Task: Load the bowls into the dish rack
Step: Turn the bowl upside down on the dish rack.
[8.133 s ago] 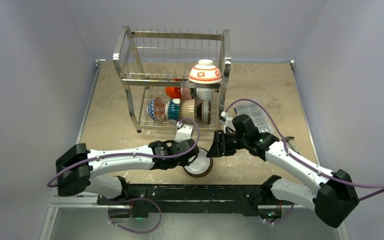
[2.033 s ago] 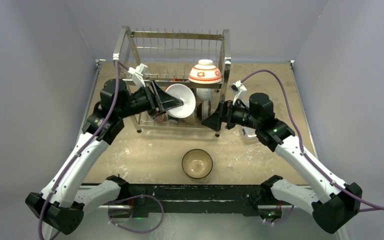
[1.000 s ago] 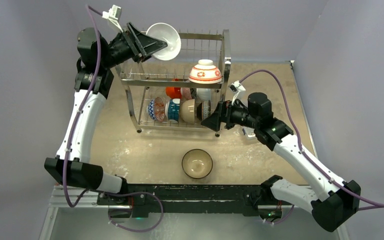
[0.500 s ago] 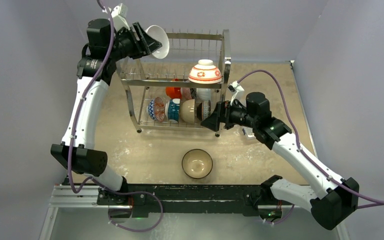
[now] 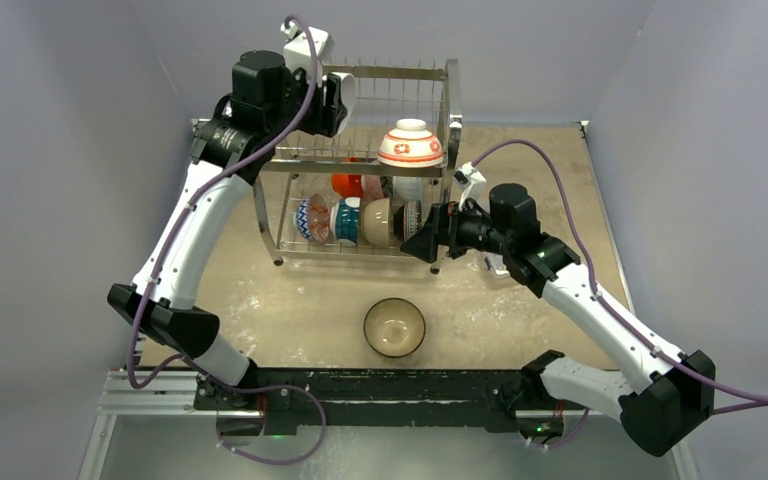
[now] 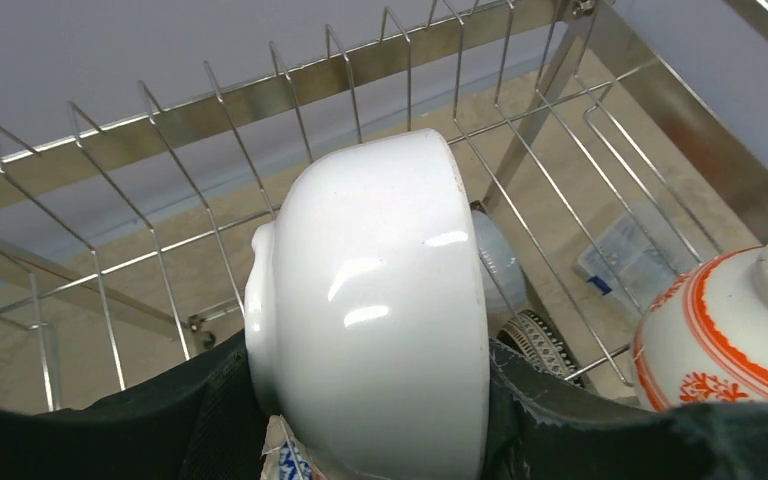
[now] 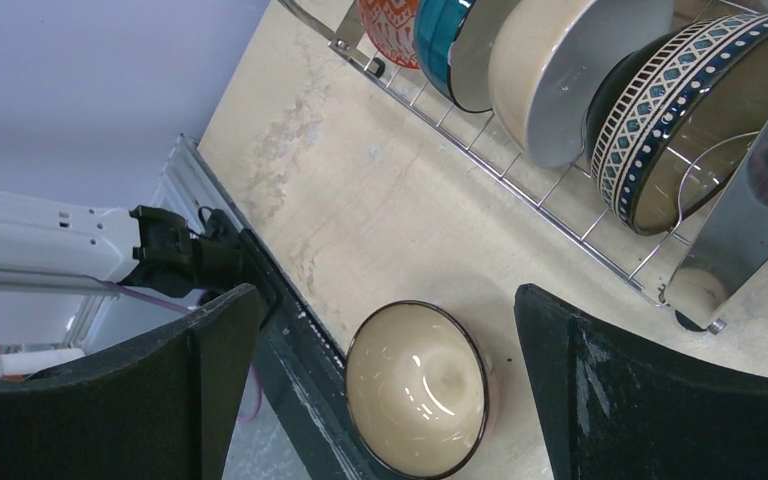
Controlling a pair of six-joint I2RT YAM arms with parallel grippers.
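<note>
change: my left gripper [image 5: 328, 103], clamped on the white bowl [image 6: 370, 310], has swung right over the dish rack [image 5: 400, 72] top tier | right gripper [image 5: 422, 245]: gaping, empty | meaning: ready to lower; tan bowl [image 5: 394, 327] waits on the near table

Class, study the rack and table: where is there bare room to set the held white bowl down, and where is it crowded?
Free: the upper shelf of the dish rack left of the red-and-white bowl, below the white bowl; the tabletop between the rack and the tan bowl. Crowded: the lower shelf, packed with bowls on edge.
</note>
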